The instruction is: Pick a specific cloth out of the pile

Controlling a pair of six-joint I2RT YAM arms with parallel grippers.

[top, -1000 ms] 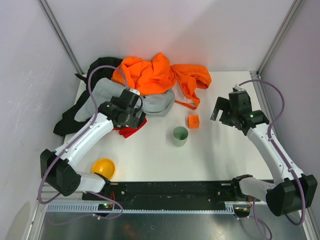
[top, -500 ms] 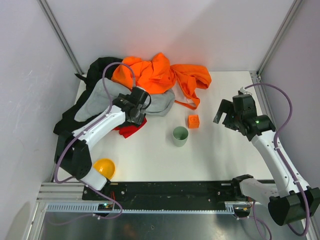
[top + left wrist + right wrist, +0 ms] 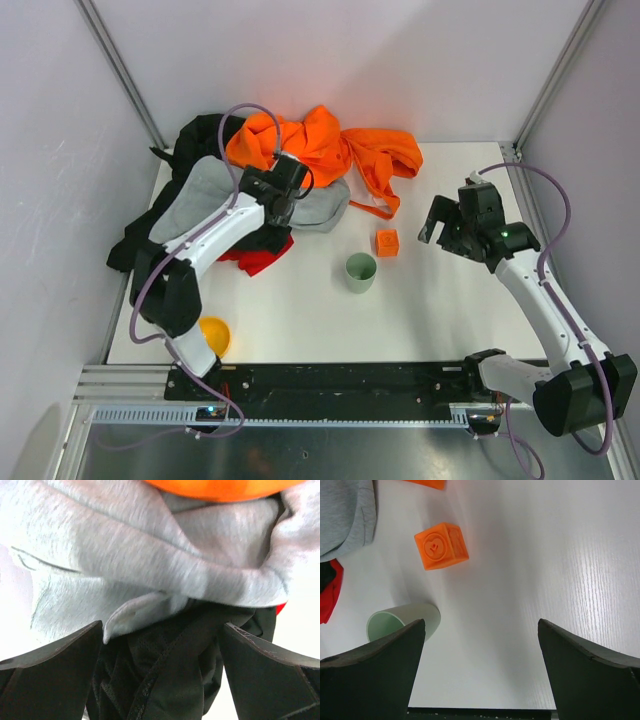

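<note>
The pile (image 3: pixel 290 160) of orange, grey and black garments lies at the back left. The small red cloth (image 3: pixel 262 261) lies at its near edge, partly under black fabric and my left arm. My left gripper (image 3: pixel 283 200) is open and empty over the grey garment, just behind the red cloth. In the left wrist view it (image 3: pixel 162 680) straddles black fabric (image 3: pixel 190 670) below grey fabric (image 3: pixel 150 565), with a sliver of red cloth (image 3: pixel 282 608) at the right. My right gripper (image 3: pixel 445 222) is open and empty above the table on the right, and shows in its wrist view (image 3: pixel 480 670).
A green cup (image 3: pixel 360 272) stands mid-table and shows in the right wrist view (image 3: pixel 402 622). An orange cube (image 3: pixel 387 241) sits behind it and shows there too (image 3: pixel 441 546). A yellow bowl (image 3: pixel 213 334) is at the front left. Frame posts stand at the back corners.
My left gripper has moved back and right, off the red cloth, over the grey garment toward the orange one. The right gripper has shifted only slightly.
</note>
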